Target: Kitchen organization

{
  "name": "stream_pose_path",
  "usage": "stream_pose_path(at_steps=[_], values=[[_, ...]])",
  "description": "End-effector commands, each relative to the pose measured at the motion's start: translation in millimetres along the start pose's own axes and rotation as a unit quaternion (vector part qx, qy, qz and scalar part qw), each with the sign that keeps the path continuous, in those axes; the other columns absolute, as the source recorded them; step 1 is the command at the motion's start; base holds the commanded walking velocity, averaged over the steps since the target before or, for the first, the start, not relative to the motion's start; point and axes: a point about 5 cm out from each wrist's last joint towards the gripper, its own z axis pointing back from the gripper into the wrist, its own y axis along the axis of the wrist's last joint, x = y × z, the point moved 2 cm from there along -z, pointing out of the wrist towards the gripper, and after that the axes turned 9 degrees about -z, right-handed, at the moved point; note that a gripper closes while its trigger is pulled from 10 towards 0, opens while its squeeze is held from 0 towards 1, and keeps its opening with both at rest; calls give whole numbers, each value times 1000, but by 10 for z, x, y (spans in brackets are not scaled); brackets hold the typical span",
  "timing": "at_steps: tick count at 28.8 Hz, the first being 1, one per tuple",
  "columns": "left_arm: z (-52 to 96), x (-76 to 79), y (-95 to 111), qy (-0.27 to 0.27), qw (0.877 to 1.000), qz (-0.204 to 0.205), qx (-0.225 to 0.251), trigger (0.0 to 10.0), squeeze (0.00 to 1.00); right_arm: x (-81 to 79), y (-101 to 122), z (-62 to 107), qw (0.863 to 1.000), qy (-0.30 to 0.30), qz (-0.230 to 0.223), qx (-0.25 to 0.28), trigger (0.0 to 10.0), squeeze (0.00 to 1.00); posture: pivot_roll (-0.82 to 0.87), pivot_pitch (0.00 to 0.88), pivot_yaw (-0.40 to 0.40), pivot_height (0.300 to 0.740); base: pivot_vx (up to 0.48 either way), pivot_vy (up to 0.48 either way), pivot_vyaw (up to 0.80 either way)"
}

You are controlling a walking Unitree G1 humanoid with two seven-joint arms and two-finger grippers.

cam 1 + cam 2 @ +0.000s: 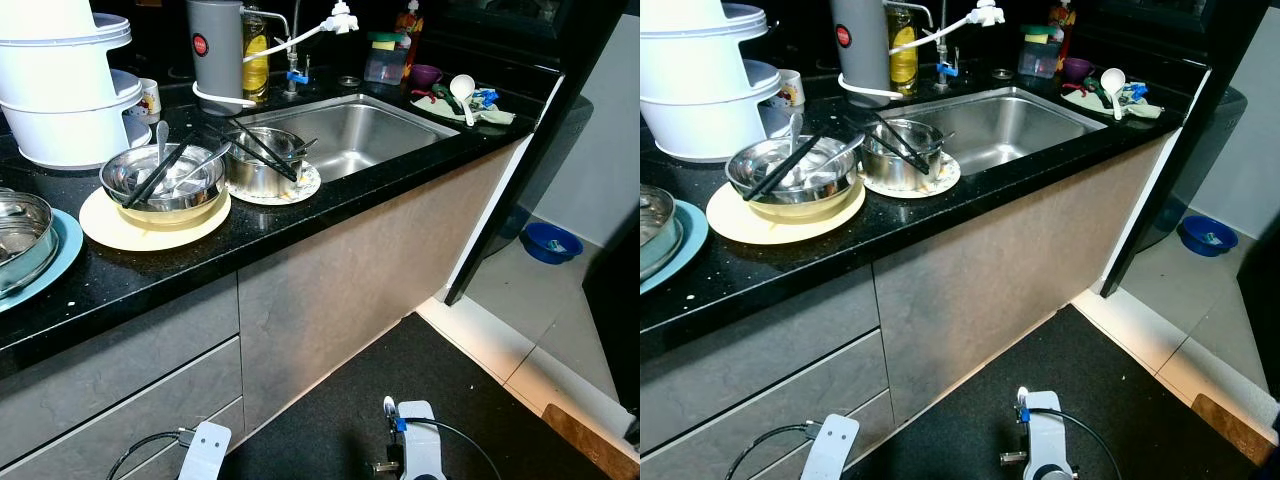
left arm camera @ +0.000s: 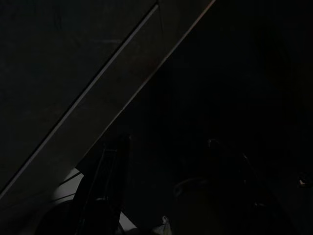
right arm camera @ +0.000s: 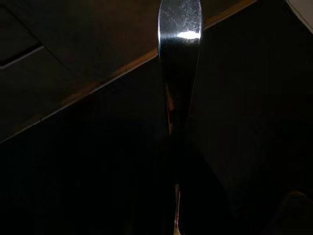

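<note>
— From my seat the worktop [image 1: 300, 235] reads black with fine pale speckles. You see that?

— Yes. I've got a steel-grey bowl [image 1: 165, 178] with black chopsticks [image 1: 160, 172] on a cream plate [image 1: 120, 232], and a teal plate [image 1: 55, 255] at the edge.

— Sink [image 1: 350, 135] is brushed silver. Beyond it a yellow bottle [image 1: 256, 55], a purple bowl [image 1: 426, 74], a white ladle [image 1: 464, 93].

— Cabinet fronts [image 1: 370, 260] are mottled grey-brown. Blue bowl [image 1: 550, 243] on pale floor tiles [image 1: 545, 310].

— In my right hand's wrist view, a shiny silver handle [image 3: 179, 29] against dark.
</note>
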Motion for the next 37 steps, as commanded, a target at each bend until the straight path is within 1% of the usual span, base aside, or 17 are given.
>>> stream_pose_path(at_steps=[1,4,5,6,8,10,20,25,27,30,32,35,37], values=[[6,10,26,13,1000,-4,10,10000,0,9,-15,6,1000,3,8,-4,10000,0,-44,107,-91,740,0,0,0],[5,11,9,13,1000,-12,3,10000,0,-2,-11,4,1000,7,10,-3,10000,0,-44,110,-93,740,0,0,0],[4,56,-15,-12,1000,2,-8,10000,0,-25,17,-4,1000,14,15,1,10000,0,-50,112,-91,740,0,0,800],[6,67,-15,-18,1000,4,-7,10000,0,-33,25,-7,1000,17,19,3,10000,0,-50,112,-91,740,0,0,800],[7,73,8,-19,1000,-5,0,10000,0,-35,34,-10,1000,18,21,3,10000,0,-52,106,-89,740,0,0,800],[1,83,17,-20,1000,-1,-3,10000,0,-32,37,-10,1000,19,24,3,10000,0,-52,106,-89,740,0,0,800],[-18,109,92,-28,999,-26,5,10000,0,37,33,2,1000,12,25,1,10000,0,-53,101,-82,740,0,0,800],[-25,108,135,-34,999,-32,16,10000,0,53,9,15,1000,10,23,1,10000,0,-52,104,-78,740,0,0,800],[-27,102,159,-28,999,-41,22,10000,0,57,-3,20,1000,9,22,0,10000,0,-51,104,-75,740,0,0,800],[-32,106,163,-30,998,-45,19,10000,0,63,-13,23,1000,8,21,-1,10000,0,-51,105,-73,740,0,0,800],[-36,119,164,-34,998,-44,15,10000,0,80,-29,30,1000,4,20,-4,10000,0,-52,106,-70,740,0,0,800],[-37,132,186,-38,998,-53,21,10000,0,130,-76,52,1000,-4,19,-11,10000,0,-53,106,-69,740,0,0,800],[-37,132,189,-38,998,-52,22,10000,0,151,-97,63,1000,-8,18,-14,10000,0,-52,108,-68,740,0,0,800]])
